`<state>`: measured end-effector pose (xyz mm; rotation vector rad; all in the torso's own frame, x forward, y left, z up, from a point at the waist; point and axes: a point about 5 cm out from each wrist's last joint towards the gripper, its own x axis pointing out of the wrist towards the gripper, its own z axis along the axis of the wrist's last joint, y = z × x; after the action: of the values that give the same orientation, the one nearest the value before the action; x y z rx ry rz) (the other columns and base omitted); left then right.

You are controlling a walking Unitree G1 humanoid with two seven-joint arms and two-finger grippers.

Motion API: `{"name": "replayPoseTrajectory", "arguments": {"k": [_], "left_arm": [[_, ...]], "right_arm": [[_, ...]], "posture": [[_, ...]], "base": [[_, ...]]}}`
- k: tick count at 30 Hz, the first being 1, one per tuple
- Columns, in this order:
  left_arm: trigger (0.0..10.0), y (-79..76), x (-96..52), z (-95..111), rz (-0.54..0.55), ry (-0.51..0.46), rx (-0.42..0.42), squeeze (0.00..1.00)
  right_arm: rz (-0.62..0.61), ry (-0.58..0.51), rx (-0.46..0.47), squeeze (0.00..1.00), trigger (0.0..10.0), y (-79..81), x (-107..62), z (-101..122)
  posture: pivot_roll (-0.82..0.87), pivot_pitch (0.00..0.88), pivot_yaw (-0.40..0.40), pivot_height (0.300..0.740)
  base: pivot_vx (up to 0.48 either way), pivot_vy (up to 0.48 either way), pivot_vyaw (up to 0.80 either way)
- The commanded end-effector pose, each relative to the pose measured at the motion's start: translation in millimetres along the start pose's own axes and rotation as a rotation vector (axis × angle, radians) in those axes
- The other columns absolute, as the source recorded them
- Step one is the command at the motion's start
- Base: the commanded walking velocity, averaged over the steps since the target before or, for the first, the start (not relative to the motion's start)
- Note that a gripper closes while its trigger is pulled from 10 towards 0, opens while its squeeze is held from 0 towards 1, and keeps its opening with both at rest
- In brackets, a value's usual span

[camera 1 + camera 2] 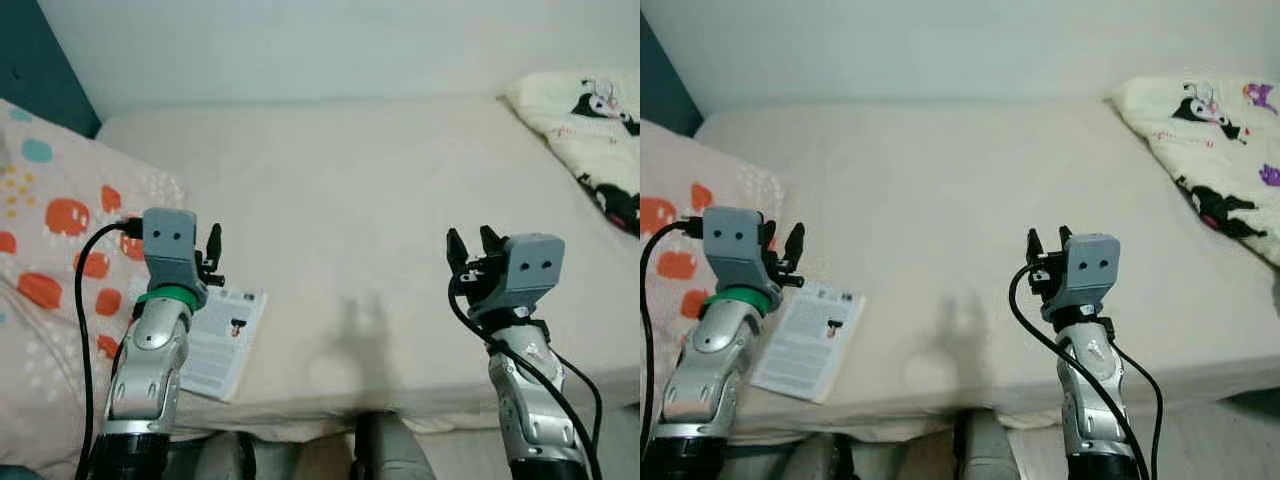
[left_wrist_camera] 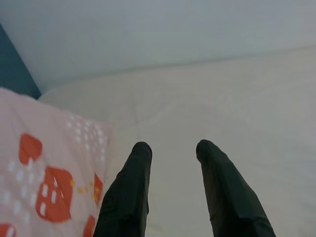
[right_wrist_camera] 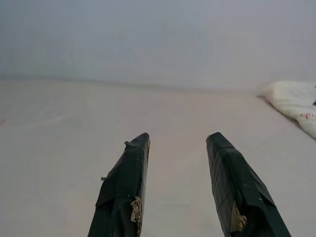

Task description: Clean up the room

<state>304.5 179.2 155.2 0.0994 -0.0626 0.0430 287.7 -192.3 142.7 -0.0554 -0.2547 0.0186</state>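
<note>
A white printed book [image 1: 224, 342] lies flat on the cream bed [image 1: 360, 200] near its front edge, on my left. My left gripper [image 1: 212, 252] is raised well above the book's far end, open and holding nothing. In the left wrist view its two black fingers [image 2: 129, 192] stand apart over bare sheet. My right gripper [image 1: 474, 245] is held up over the front right of the bed, open and empty. The right wrist view has its fingers [image 3: 123, 185] spread with only mattress beyond them.
A pink blanket with red and teal shapes [image 1: 50, 290] covers the bed's left side. A cream blanket with black cartoon figures [image 1: 595, 130] lies at the far right. A pale wall [image 1: 300, 40] backs the bed, with a dark teal strip [image 1: 40, 70] at far left.
</note>
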Motion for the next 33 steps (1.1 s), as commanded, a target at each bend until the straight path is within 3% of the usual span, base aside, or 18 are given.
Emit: {"name": "replayPoseTrajectory", "arguments": {"k": [1, 7, 21, 33], "left_arm": [[10.0, -0.3, -0.5, -5, -0.012, 0.016, -0.001, 0.0], [10.0, -3.4, -0.9, -5, -0.04, 0.03, -0.028, 0.0], [10.0, -13.1, -6.5, -7, -0.102, 0.016, 0.019, 0.0], [10.0, -20.5, -6.5, -7, -0.148, 0.008, 0.034, 0.0]], "right_arm": [[-0.009, 0.026, 0.009, 0.0, 10.0, 1.4, -3.2, -7], [-0.014, 0.031, 0.01, 0.0, 10.0, 0.6, -4.5, -8], [-0.028, 0.055, 0.016, 0.0, 10.0, 0.1, -8.5, -12], [-0.037, 0.075, 0.021, 0.0, 10.0, -0.9, -12.1, -17]], "posture": [[-0.13, 0.0, 0.028, 0.701], [-0.13, 0.0, 0.03, 0.718], [-0.14, 0.0, 0.031, 0.718], [-0.14, 0.0, 0.036, 0.718]], "base": [[0.0, 0.0, 0.0], [0.0, 0.0, -0.35], [0.0, 0.0, -0.03], [0.0, -0.278, 0.0]]}}
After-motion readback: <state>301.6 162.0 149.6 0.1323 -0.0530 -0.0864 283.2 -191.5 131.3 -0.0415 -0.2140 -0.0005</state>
